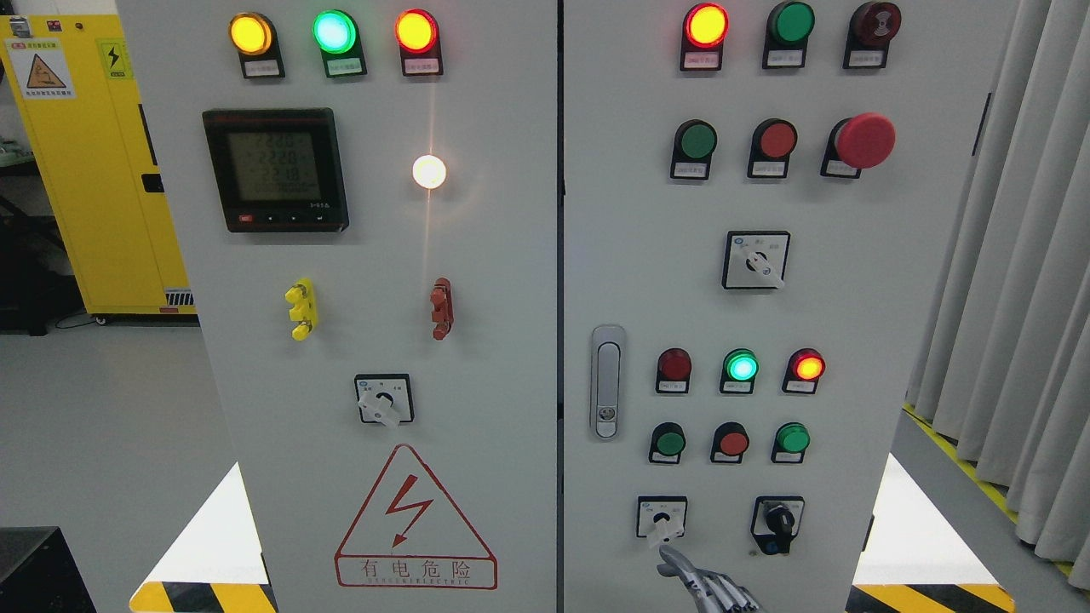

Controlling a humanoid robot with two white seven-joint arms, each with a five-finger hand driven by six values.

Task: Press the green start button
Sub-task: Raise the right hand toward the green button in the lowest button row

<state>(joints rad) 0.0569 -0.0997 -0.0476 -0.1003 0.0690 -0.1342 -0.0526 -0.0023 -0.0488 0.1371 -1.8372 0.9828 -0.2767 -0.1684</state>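
Note:
The grey control cabinet's right door (851, 298) carries the push buttons. One green button (698, 140) sits in the upper row, left of a red button (777, 139) and a red mushroom stop (864, 140). Two more green buttons (670, 443) (793, 438) flank a red one (732, 442) in the lower row. My right hand (685, 572) rises from the bottom edge, just under the white rotary switch (661, 518) and well below the lower buttons, touching none of them. Most of the hand is cut off by the frame. The left arm is out of view.
A black key switch (778, 519) sits right of the hand, and a door latch (606, 383) is to the left. Lamps glow green (740, 368) and red (807, 367) above the lower buttons. A yellow cabinet (94, 162) stands at far left, and grey curtains (1022, 281) hang at right.

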